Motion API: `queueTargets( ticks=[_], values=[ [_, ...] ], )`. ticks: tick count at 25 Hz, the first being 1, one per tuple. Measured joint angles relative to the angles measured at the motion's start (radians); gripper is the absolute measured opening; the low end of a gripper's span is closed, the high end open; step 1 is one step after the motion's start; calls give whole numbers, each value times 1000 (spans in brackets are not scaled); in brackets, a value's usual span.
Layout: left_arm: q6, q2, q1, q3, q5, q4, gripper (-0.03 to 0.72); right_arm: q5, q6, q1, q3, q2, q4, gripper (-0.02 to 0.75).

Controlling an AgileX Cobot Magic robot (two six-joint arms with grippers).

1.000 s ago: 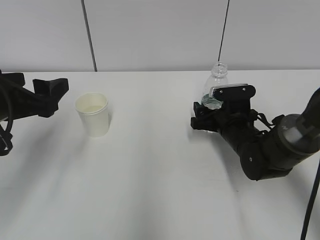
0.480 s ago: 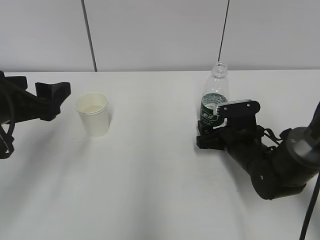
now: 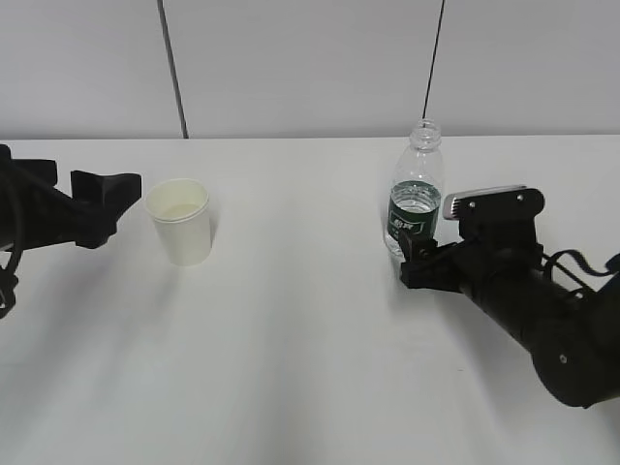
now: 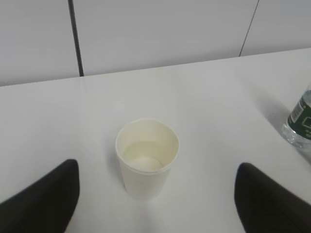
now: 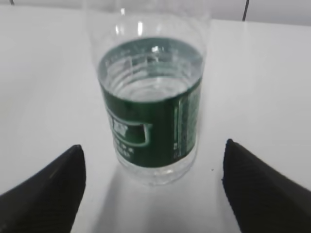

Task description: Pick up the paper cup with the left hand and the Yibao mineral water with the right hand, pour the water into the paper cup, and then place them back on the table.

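The paper cup (image 3: 179,223) stands upright on the white table (image 3: 291,339), left of centre, with some liquid in its bottom (image 4: 147,155). My left gripper (image 3: 102,199) is open just to its left; in the left wrist view the left gripper (image 4: 156,209) has its fingers wide, short of the cup and not touching it. The Yibao mineral water (image 3: 417,199), uncapped and partly filled, stands upright at centre right (image 5: 150,111). My right gripper (image 3: 448,237) is open beside and in front of it, and the right wrist view shows the right gripper (image 5: 153,196) with fingers apart, clear of the bottle.
A pale wall with dark vertical seams (image 3: 172,68) runs behind the table's far edge. The bottle's base shows at the right edge of the left wrist view (image 4: 300,124). Bare white tabletop lies between cup and bottle.
My right gripper has pulled back from the bottle toward the near right, leaving it standing free. The left gripper has crept slightly toward the cup.
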Motion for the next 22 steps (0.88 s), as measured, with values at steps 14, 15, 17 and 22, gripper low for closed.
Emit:
queueTargets(
  ticks=[14,15,17,22],
  values=[
    [0,-212,0,-395,1199,-36,580,1440,2,0,-161,-701,-52,583],
    [0,-217,0,-417,1293,-37,580,1533,2,0,-184,-737,-54,583],
    [0,-227,0,-442,1445,-38,580,1723,2,0,-215,-795,-56,583],
    [0,-294,0,-448,1633,-39,556,1997,2,0,-232,-946,-87,582]
  ],
)
